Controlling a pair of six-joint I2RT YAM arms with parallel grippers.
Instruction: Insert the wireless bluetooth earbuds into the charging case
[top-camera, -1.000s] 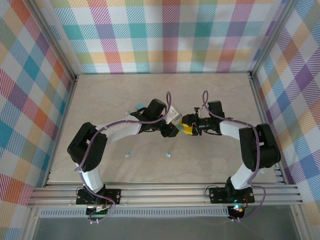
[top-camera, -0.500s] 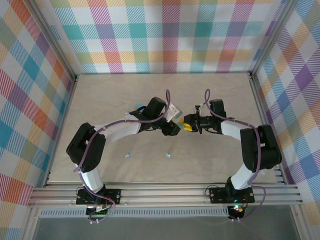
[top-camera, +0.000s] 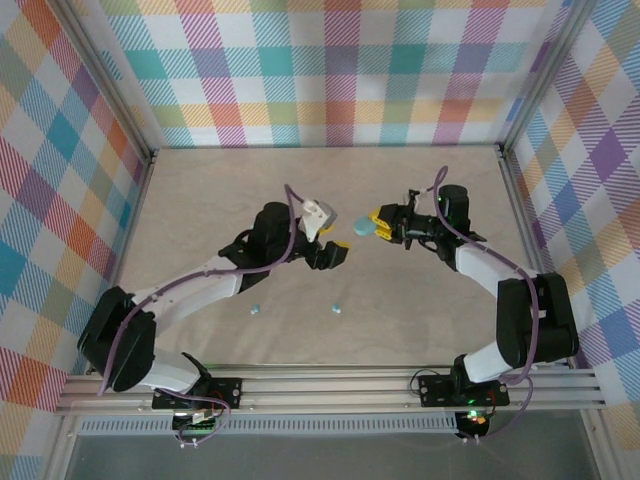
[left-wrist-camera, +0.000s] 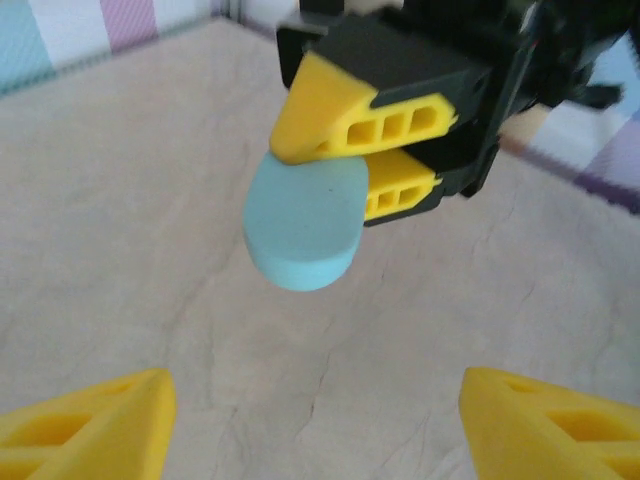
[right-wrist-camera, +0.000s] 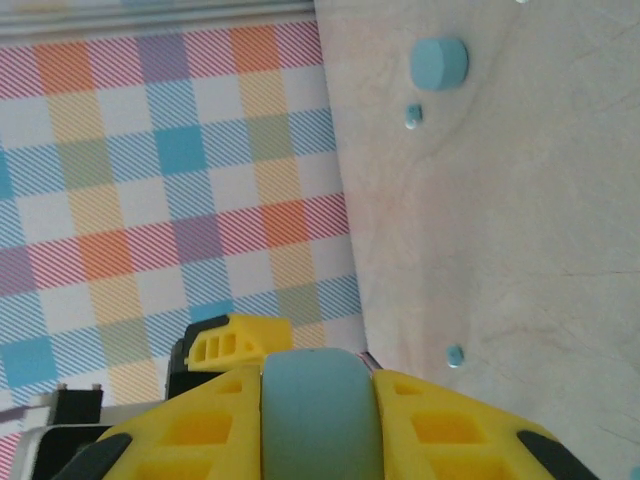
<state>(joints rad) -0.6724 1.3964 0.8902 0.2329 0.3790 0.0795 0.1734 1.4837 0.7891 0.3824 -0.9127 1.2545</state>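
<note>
Top external view: the right gripper (top-camera: 373, 226) is clenched on a charging case (top-camera: 360, 226), a smooth, matte, pale blue oval body held clear of the table (top-camera: 200, 200), which has a pale, faintly veined, stone-like surface. The left gripper (top-camera: 337, 252) stands just beside the case, apart from it. Two earbuds (top-camera: 256, 310) (top-camera: 338, 308), tiny rounded blue-grey pieces, lie on the table nearer the arm bases, well apart from the case. Plaid walls (top-camera: 340, 70) in an aluminium frame (top-camera: 330, 385) enclose the work area. Left wrist view: the left gripper (left-wrist-camera: 315, 430) is released, its two yellow ribbed plastic fingers (left-wrist-camera: 90, 425) spread wide at the lower corners with nothing between them. Directly ahead, the right gripper's yellow fingers (left-wrist-camera: 370, 110) pinch the case (left-wrist-camera: 305, 225) by one end; its flat oval face and rounded edge are exposed. Right wrist view: the case (right-wrist-camera: 320, 410) sits clamped between the yellow fingers (right-wrist-camera: 450, 430). On the table beyond lie a second case (right-wrist-camera: 439, 63), puck-shaped, one earbud (right-wrist-camera: 413, 116) just beside it, and another earbud (right-wrist-camera: 455, 355) closer to the gripper.
</note>
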